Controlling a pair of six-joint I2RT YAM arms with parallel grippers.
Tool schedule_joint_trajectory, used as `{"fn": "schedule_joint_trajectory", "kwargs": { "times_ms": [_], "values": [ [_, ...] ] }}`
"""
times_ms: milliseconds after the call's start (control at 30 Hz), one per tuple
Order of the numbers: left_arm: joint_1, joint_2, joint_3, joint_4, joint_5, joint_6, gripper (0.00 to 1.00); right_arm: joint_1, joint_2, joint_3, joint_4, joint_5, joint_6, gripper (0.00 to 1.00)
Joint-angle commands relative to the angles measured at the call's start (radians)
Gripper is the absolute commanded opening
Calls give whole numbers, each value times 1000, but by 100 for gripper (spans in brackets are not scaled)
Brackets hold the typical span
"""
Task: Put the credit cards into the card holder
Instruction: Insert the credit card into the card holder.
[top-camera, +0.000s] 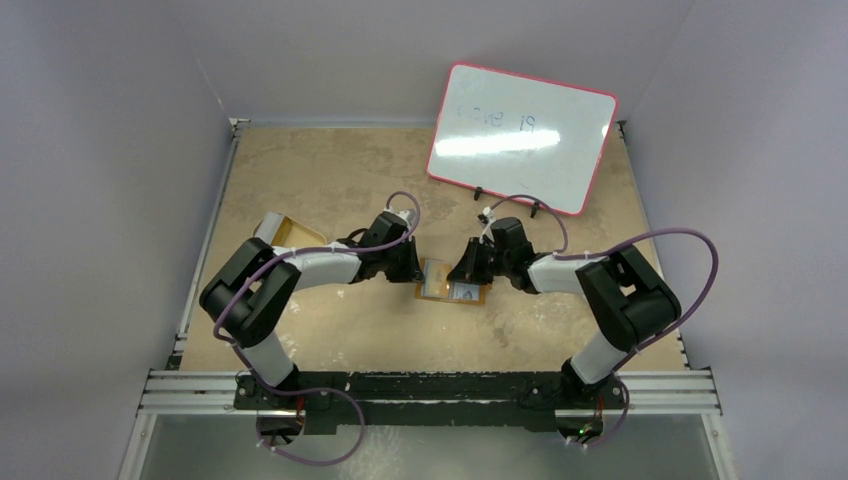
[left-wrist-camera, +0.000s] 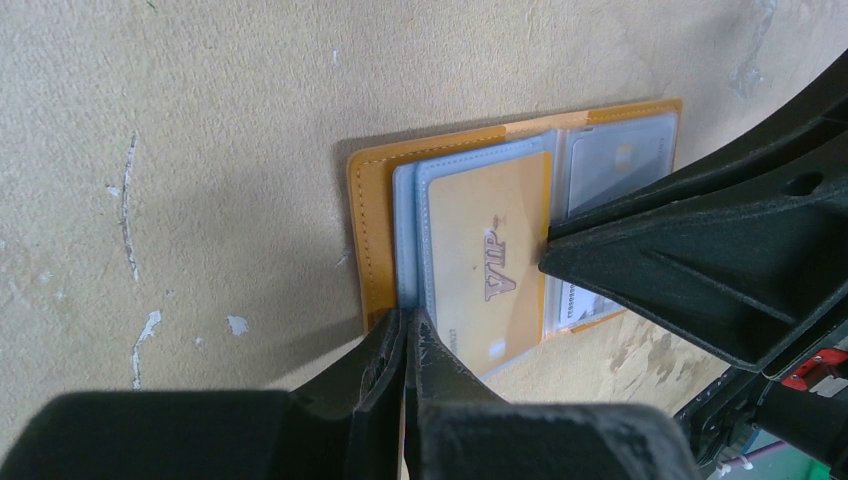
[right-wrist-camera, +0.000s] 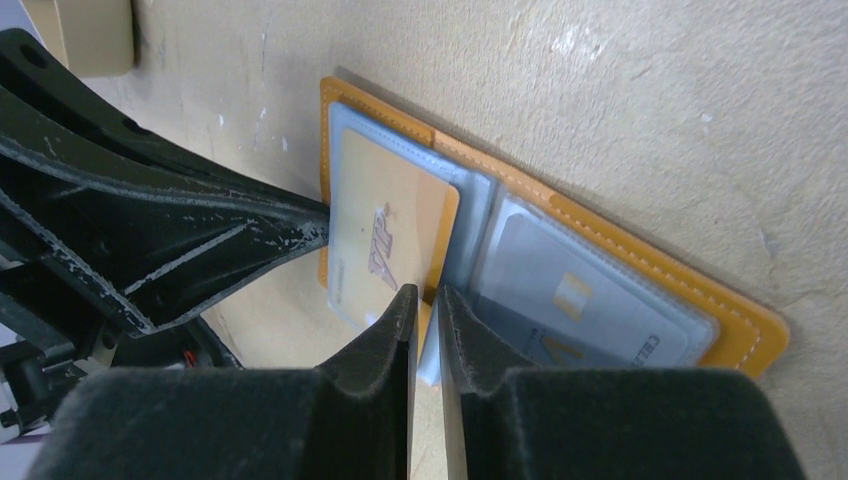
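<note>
Left wrist view: the card holder (left-wrist-camera: 372, 200) lies opened flat on the worktop (left-wrist-camera: 200, 150), between my two arms, pockets facing up. My left claw (left-wrist-camera: 405, 325) is squeezed nearly together with a thin strip of the holder's edge visible between the fingers; its tips sit on the holder's outer edge, beside the clear sleeve (left-wrist-camera: 405, 240). I take this as a hold-down, so the holder cannot skate while a card is driven in from the other side. My right claw (right-wrist-camera: 427, 300) comes in from the opposite side, its fingers narrowed to a thin slit, and the edge of the gold card (left-wrist-camera: 490, 250) runs into that slit. I read that as a pinch on the card, though the contact itself is hidden by the fingers. The gold card lies mostly within the sleeve on the left arm's half, its free edge at the fold. A pale card (right-wrist-camera: 560, 280) already sits in the pocket of the other half. Step in hand, as I judge it: seating the gold card.
</note>
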Motion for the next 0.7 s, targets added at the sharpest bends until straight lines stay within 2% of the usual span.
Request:
{"fn": "schedule_joint_trajectory", "kwargs": {
  "times_ms": [0, 133, 267, 500, 667],
  "values": [
    [1, -30, 27, -62, -55, 13, 2, 8, -70, 26, -95, 42, -37, 16],
    [0, -94, 22, -43, -56, -37, 13, 9, -113, 26, -156, 95, -70, 18],
    [0, -123, -15, 78, -13, -108, 20, 8, -105, 17, -126, 101, -76, 16],
    [1, -103, -62, 199, 32, -166, 24, 8, -59, 24, -71, 104, -77, 12],
    [0, -79, -61, 190, 22, -153, 27, 8, -45, 16, -58, 98, -77, 12]
  ]
}}
